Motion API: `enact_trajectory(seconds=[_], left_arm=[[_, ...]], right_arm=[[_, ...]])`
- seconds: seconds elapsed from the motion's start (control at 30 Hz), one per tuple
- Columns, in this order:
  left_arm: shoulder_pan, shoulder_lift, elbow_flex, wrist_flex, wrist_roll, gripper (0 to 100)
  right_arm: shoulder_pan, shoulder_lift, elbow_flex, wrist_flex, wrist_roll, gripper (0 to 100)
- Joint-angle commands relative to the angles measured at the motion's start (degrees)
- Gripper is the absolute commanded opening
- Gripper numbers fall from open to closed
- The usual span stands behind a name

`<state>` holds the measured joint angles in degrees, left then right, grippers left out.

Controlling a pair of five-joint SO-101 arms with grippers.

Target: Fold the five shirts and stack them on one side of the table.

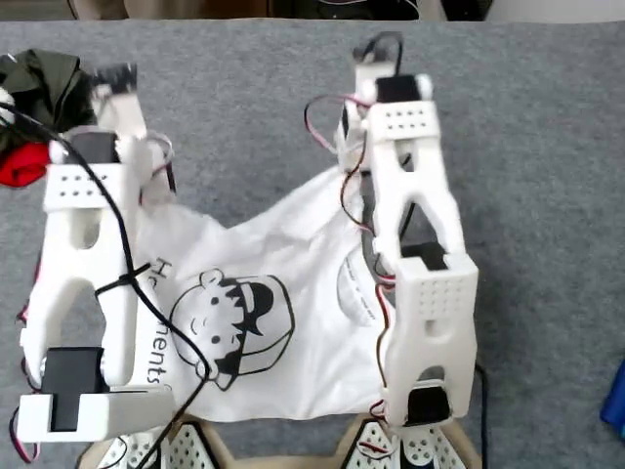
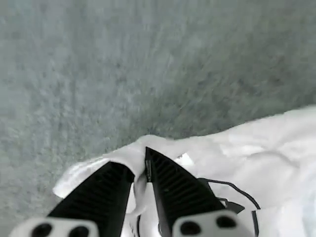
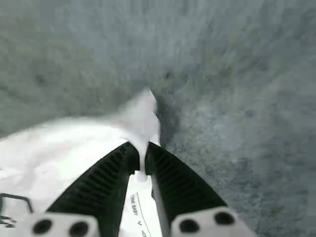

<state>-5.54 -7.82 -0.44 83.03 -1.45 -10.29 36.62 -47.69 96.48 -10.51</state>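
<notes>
White cloth, thin by the look of it: the shirt (image 1: 293, 244) lies print side up on the grey table cover (image 1: 547, 147), spread between the two claws and trailing back from them toward the arm bases. Left claw (image 2: 146, 159) is closed narrow on one far corner, a fold of fabric nipped between its jaws. Right claw (image 3: 143, 154) is closed the same way on the other far corner, with a small peak of cloth poking out past its tips. A heap of other garments, dark green (image 1: 44, 83) and red (image 1: 21, 166), sits beyond and outboard of the left claw, apart from the shirt. Judgement: light, limp material with no stiffness, so it will sag between the two holds and drag on the rough cover. Corners and hems look the best places to grip; a thin single layer could slide out of the jaws.
</notes>
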Motion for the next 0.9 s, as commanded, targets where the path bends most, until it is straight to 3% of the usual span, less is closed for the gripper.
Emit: enact_trajectory(seconds=[0.0, 0.17, 0.3, 0.5, 0.87], left_arm=[[-0.79, -0.13, -18.55, 7.38, -1.76, 2], [-0.88, -0.13, -37.27, 16.62, -2.29, 2], [-2.11, -1.80, -45.98, 17.85, -4.04, 2], [-2.29, -11.74, -44.92, 17.85, -7.30, 2], [-2.46, -31.78, -40.44, 17.76, -13.54, 2]], right_arm=[[0.92, -10.51, -14.90, 3.78, -0.88, 0.4], [4.70, -17.80, -29.41, 4.40, -5.54, 0.4], [8.92, -22.81, -38.64, 4.40, -7.65, 0.4], [12.53, -31.25, -48.04, 1.58, -9.14, 0.4], [17.36, -51.91, -36.79, -9.93, -8.97, 0.4]])
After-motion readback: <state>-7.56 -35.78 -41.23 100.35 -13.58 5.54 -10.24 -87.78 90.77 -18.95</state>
